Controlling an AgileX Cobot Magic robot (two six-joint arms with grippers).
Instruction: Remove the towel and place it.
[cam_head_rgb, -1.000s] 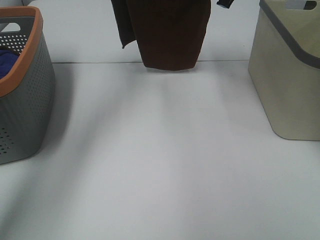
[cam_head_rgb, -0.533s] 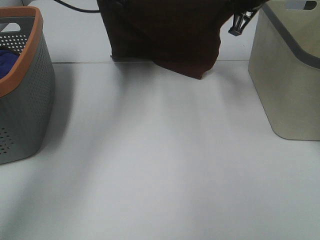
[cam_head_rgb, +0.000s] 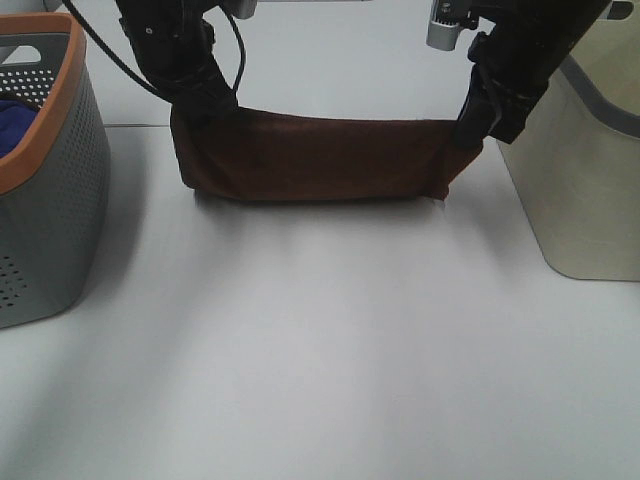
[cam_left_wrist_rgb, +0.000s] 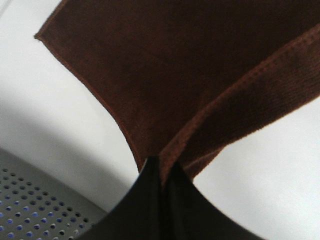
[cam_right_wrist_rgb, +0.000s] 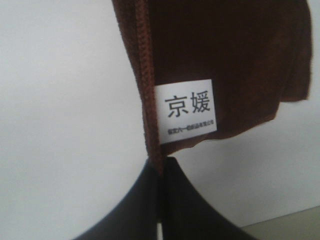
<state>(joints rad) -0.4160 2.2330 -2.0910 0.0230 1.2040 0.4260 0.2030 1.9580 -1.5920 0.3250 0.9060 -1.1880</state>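
White tabletop (cam_head_rgb: 320, 350) fills the exterior high view, with a thin seam line running across it behind both arms. The left gripper (cam_head_rgb: 205, 105) is clenched on one upper corner of the brown towel (cam_head_rgb: 320, 160). The left wrist view shows its two dark fingers pressed together with the stitched hem pinched between them. The right gripper (cam_head_rgb: 468, 135) grasps the opposite upper corner. In the right wrist view its fingers are closed tight on the hem, just beside a white label (cam_right_wrist_rgb: 189, 111) printed with dark characters.

The towel spans the gap between the two grippers as a long, low band, pulled nearly taut along its top edge. It hangs below both sets of fingertips. Its lower edge sits at the table surface or barely above it, and whether it touches I cannot tell. A soft shadow lies on the table in front of it.

Outboard of the left gripper stands a grey perforated basket (cam_head_rgb: 60, 210) with an orange rim, holding a blue cloth (cam_head_rgb: 12, 120). Just outboard of the right gripper stands a beige bin (cam_head_rgb: 580, 180) with a grey rim, close to that arm but apart from the towel.
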